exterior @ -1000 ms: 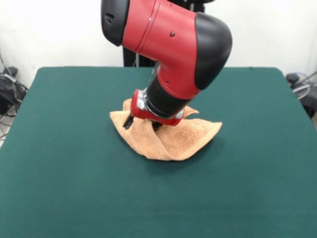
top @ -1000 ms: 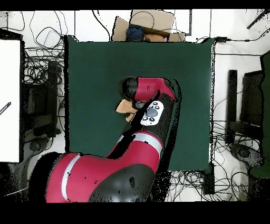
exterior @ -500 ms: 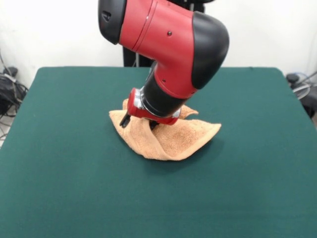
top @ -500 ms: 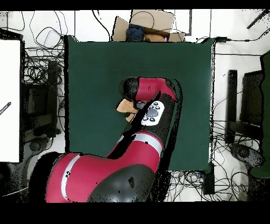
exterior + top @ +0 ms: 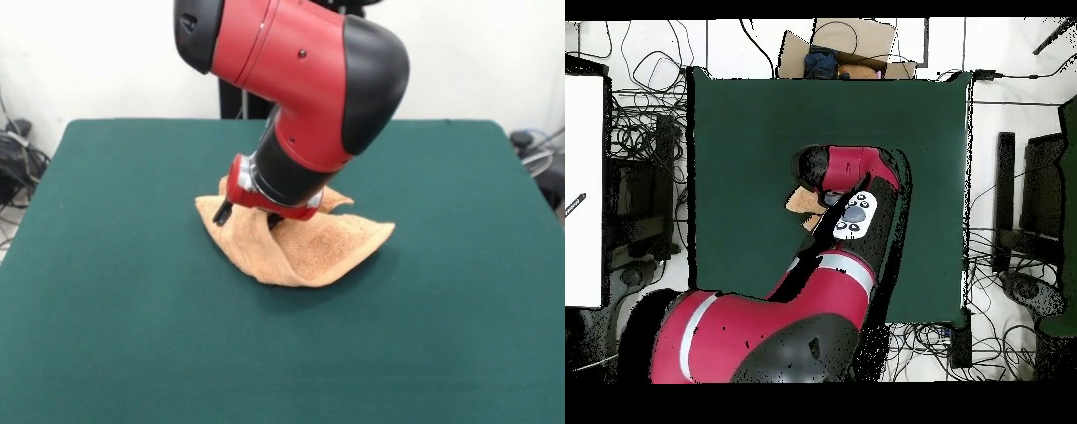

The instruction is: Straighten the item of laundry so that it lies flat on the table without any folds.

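Note:
The peach-orange towel (image 5: pixel 305 252) lies crumpled near the middle of the green table (image 5: pixel 115 309), with a raised fold running toward the front. My gripper (image 5: pixel 250 217) is down on the towel's far-left part. Its two dark fingers (image 5: pixel 223 213) stand apart on either side of the fold, open. In the overhead view the arm covers the gripper, and only a corner of the towel (image 5: pixel 801 200) shows on the table (image 5: pixel 745 140).
The red and black arm (image 5: pixel 300 79) leans over the towel from the far side. Cables and equipment (image 5: pixel 640 150) lie on the floor around the table. A cardboard box (image 5: pixel 850 50) sits past the table's far edge in the overhead view.
The gripper and wrist have shifted slightly up and to the left in the front view. The towel's shape is almost the same.

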### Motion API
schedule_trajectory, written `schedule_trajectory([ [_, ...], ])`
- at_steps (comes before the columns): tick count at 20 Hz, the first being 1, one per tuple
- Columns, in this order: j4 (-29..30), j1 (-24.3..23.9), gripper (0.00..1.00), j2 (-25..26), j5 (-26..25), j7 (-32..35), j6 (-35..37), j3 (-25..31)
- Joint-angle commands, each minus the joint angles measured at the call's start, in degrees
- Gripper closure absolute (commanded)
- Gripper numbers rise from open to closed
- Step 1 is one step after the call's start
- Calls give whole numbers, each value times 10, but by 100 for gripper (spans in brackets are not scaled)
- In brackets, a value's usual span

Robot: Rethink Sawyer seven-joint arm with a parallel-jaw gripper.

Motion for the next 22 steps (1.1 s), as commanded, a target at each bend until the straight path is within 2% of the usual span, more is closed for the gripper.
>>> schedule_trajectory([
  [1,68,-9,0,-6,-13,84,-32,31],
  [22,74,-16,0,-13,-13,66,-27,45],
])
